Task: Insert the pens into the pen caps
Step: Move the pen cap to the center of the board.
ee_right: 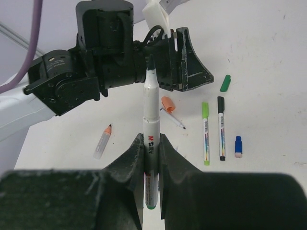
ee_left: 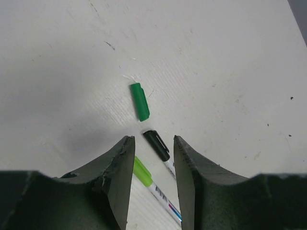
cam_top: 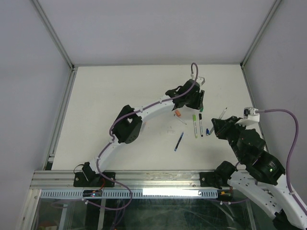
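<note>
The right pincer (ee_right: 151,140) is clamped tight on a white pen (ee_right: 150,110) with a green end. The pen's bare tip sticks out in front. The left pincer (ee_left: 152,140) is spread apart and holds nothing. Just past it, a dark green cap (ee_left: 139,101) lies flat on the worktop (cam_top: 120,96). Close by, a pen with a black cap (ee_left: 157,145) and a pen with a light green cap (ee_left: 143,172) lie side by side. An orange cap (ee_right: 168,103) lies to their left and a blue cap (ee_right: 238,145) to their right.
</note>
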Robot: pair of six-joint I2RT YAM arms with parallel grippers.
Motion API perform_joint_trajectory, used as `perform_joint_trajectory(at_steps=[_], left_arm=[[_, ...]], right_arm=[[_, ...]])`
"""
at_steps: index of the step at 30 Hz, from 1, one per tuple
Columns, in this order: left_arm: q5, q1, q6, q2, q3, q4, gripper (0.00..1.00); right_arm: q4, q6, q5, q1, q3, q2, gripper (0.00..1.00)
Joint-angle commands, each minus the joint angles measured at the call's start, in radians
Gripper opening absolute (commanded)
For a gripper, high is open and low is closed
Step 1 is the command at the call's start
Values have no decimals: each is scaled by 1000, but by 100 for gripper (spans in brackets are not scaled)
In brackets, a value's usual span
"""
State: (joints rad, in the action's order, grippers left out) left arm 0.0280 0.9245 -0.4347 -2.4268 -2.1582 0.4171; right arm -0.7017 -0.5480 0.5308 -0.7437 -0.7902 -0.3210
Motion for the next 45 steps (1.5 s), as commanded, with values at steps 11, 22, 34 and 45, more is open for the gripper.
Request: perform_joint_trajectory(at_steps=[11,22,34,45], left_arm=[[-100,16,62,-179,-256,36,45],[-145,43,84,-229,-285,-27,51],[-174,53,119,-291,-319,-35,49],[-223,75,177,-326,-319,26,41]], right_arm=[[-31,6,11,0,-26,31,0],[-45,17,5,-1,-19,37,0],[-60,16,-3,-2,-15,49,0],[-66,10,7,-2,7,67,0]])
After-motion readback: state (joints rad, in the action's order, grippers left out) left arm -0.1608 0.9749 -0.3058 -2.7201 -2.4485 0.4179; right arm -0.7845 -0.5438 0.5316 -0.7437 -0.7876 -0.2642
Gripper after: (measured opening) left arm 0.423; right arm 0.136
